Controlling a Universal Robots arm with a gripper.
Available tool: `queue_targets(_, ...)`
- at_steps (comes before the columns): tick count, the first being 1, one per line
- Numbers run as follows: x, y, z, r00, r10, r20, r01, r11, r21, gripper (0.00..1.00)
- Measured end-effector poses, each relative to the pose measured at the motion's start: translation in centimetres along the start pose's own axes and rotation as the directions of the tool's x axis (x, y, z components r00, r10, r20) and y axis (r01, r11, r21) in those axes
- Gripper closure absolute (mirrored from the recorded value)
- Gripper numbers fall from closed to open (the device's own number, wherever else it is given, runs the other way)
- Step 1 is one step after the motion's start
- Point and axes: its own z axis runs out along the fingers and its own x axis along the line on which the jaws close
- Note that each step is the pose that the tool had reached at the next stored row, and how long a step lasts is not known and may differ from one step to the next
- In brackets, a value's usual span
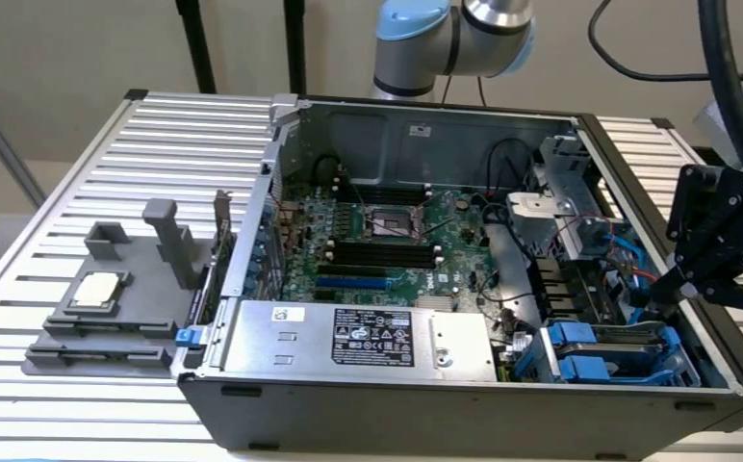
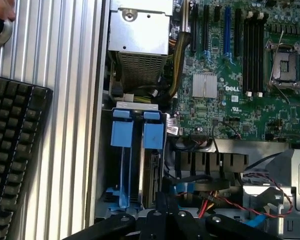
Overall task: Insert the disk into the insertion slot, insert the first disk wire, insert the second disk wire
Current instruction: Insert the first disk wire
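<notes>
One open computer case (image 1: 448,409) lies on a slatted worktop (image 1: 76,192). In the case's corner beside the one silver power supply (image 1: 371,337), one insertion slot (image 2: 121,170) shows two blue tabs, and the disk (image 2: 152,177) stands inside it. One black gripper (image 1: 664,289) hangs over that corner, fingers pressed together. Whether they pinch a wire cannot be told.

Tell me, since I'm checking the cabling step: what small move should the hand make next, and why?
Likely a short, slow advance toward the connector edge of the disk. The hand is shut, low beside the disk, which already sits in the slot between blue rails. A blue wire and red wires lie next to it; whether the hand grips one, I cannot tell.
</notes>
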Motion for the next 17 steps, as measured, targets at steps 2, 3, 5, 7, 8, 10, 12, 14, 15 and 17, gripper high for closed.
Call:
queue_targets(2,-0.3,-0.04,0.39,1.0,-0.001,0.0,0.001,1.0,0.0,0.89)
queue_targets(3,-0.5,-0.06,0.58,1.0,-0.001,-0.0001,0.001,1.0,0.0,0.89)
queue_targets(5,-1.0,-0.1,0.99,1.0,-0.001,0.0,0.001,1.0,0.0,0.89)
queue_targets(7,-1.5,-0.14,1.38,1.0,-0.001,0.0,0.001,1.0,0.0001,0.89)
queue_targets(8,-1.8,-0.16,1.59,1.0,-0.001,-0.0002,0.001,1.0,0.0003,0.89)
queue_targets(10,-2.4,-0.2,2.0,1.0,-0.001,0.0,0.001,1.0,0.0004,0.88)
queue_targets(12,-2.9,-0.15,2.4,1.0,-0.001,-0.0003,0.001,1.0,0.0012,0.82)
queue_targets(14,-2.9,0.34,2.56,1.0,-0.003,-0.0002,0.003,1.0,0.0021,0.82)
queue_targets(15,-2.9,0.66,2.58,1.0,-0.003,-0.0002,0.003,1.0,0.0023,0.82)
queue_targets(17,-2.9,1.4,2.62,1.0,-0.004,-0.0004,0.004,1.0,0.0035,0.82)
